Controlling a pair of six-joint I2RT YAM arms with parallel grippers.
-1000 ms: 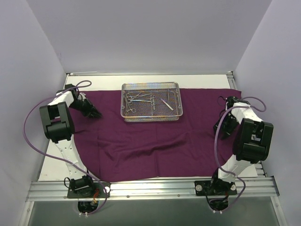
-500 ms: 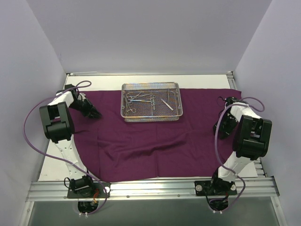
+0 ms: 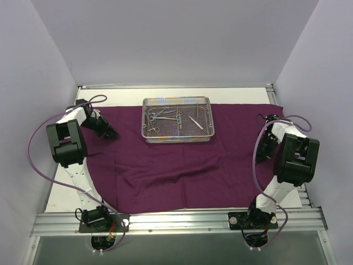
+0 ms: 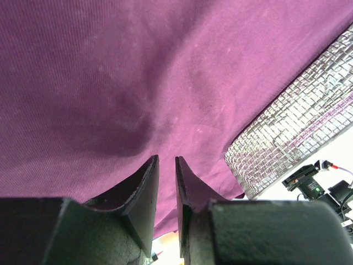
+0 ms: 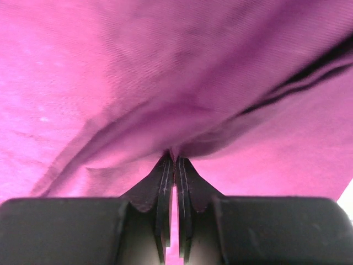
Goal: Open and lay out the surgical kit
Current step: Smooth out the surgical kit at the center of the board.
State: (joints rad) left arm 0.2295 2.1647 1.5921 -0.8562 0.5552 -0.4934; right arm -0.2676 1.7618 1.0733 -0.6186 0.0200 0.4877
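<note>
The dark purple cloth wrap (image 3: 176, 165) lies spread over the table. On its far middle stands the silver wire-mesh tray (image 3: 176, 138), holding scissor-handled forceps (image 3: 164, 116) and tweezers (image 3: 196, 122). My left gripper (image 3: 113, 134) is low over the cloth's left part. In the left wrist view it (image 4: 167, 160) is open by a narrow gap with nothing between the fingers, the cloth (image 4: 138, 72) just beyond and the tray (image 4: 298, 138) to the right. My right gripper (image 3: 261, 153) is at the cloth's right part. In the right wrist view it (image 5: 173, 157) is shut on a raised fold of cloth (image 5: 165, 72).
White table surface (image 3: 66, 193) shows outside the cloth on the left and at the back. Pale walls close in on both sides and behind. An aluminium rail (image 3: 176, 221) with both arm bases runs along the near edge.
My right gripper has closed on a fold of the cloth, and its arm has drawn slightly in toward the right. The left arm and the tray have not moved.
</note>
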